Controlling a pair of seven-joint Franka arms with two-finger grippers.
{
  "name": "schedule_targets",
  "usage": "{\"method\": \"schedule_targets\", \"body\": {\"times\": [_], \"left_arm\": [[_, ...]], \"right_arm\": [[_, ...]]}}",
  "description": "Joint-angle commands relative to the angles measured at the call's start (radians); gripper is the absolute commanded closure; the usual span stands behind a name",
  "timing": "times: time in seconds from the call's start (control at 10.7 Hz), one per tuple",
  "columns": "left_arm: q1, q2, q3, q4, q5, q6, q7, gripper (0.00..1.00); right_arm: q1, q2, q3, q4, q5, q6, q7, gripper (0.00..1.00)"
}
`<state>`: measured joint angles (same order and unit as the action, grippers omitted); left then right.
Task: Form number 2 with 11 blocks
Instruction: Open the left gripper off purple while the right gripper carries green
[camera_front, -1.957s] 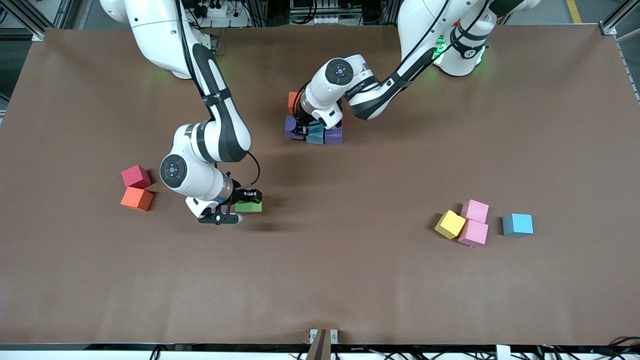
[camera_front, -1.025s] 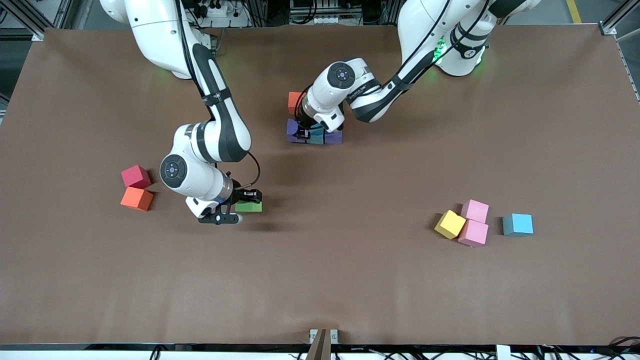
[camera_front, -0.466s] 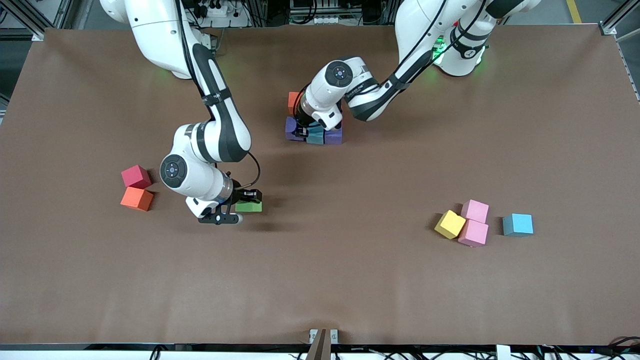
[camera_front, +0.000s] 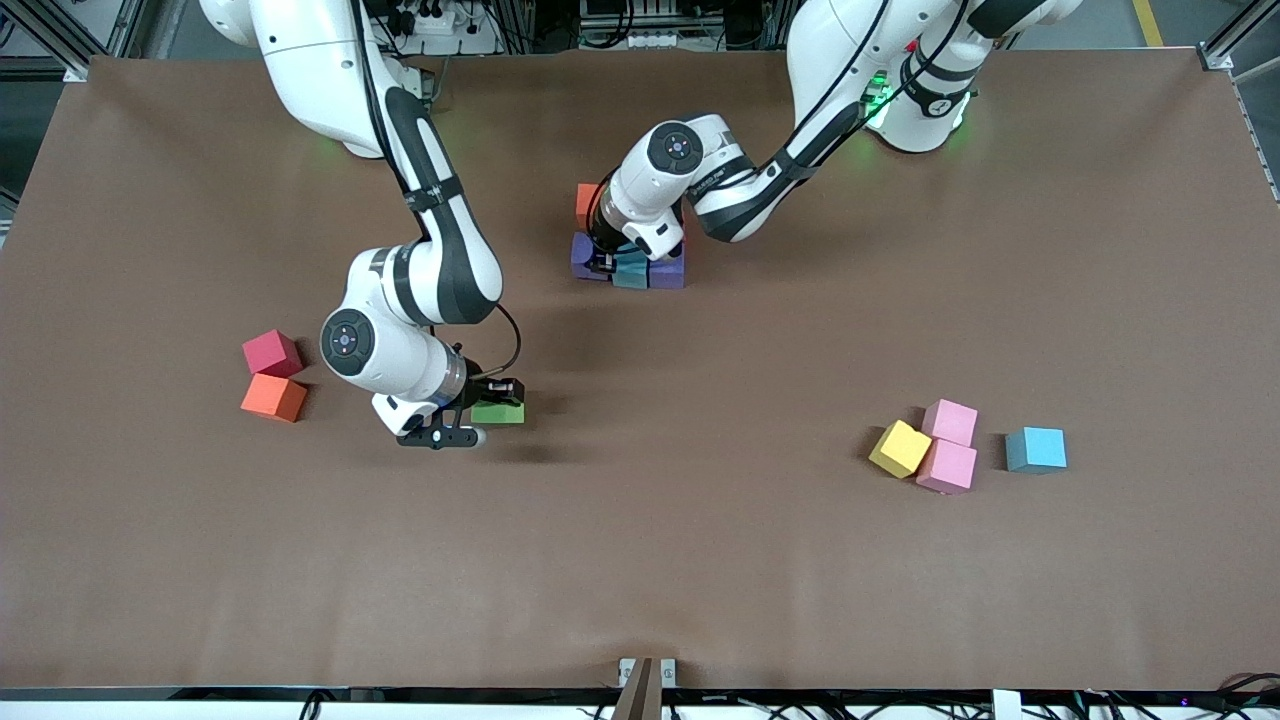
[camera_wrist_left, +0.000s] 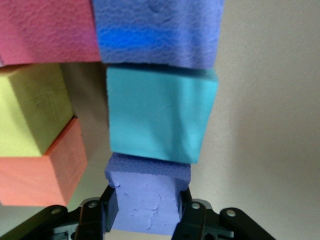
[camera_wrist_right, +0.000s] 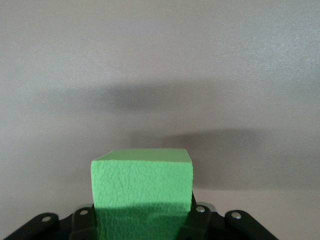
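Matte brown table (camera_front: 700, 560), textured foam blocks (camera_front: 945, 445), square-edged cubes

Even bright overhead light; soft arm shadows on table (camera_front: 700, 560); wrist views slightly blurred.

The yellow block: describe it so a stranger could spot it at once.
Look toward the left arm's end of the table, near the front camera. Three blocks touch there: the yellow block and two pink blocks. It is the only yellow one there.
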<state>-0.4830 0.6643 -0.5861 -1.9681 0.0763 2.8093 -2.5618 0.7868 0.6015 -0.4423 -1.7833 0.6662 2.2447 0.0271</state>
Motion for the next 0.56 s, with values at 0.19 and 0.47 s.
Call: {"method": "schedule_targets", "body": {"times": [0.19,0.47], "left_arm": [[-0.031,0.006,0.031,-0.003,0.028,0.029,-0.006,0.51],[-0.031,0.004,0.031,-0.003,0.03,0.027,-0.006,0.27]], "right_arm": [[-0.001,-0.009,0.004,-0.001,-0.008,-0.01,0.007,0.8],[-0.001,-0.009,0.004,-0.001,-0.008,-0.01,0.008,0.8]]}}
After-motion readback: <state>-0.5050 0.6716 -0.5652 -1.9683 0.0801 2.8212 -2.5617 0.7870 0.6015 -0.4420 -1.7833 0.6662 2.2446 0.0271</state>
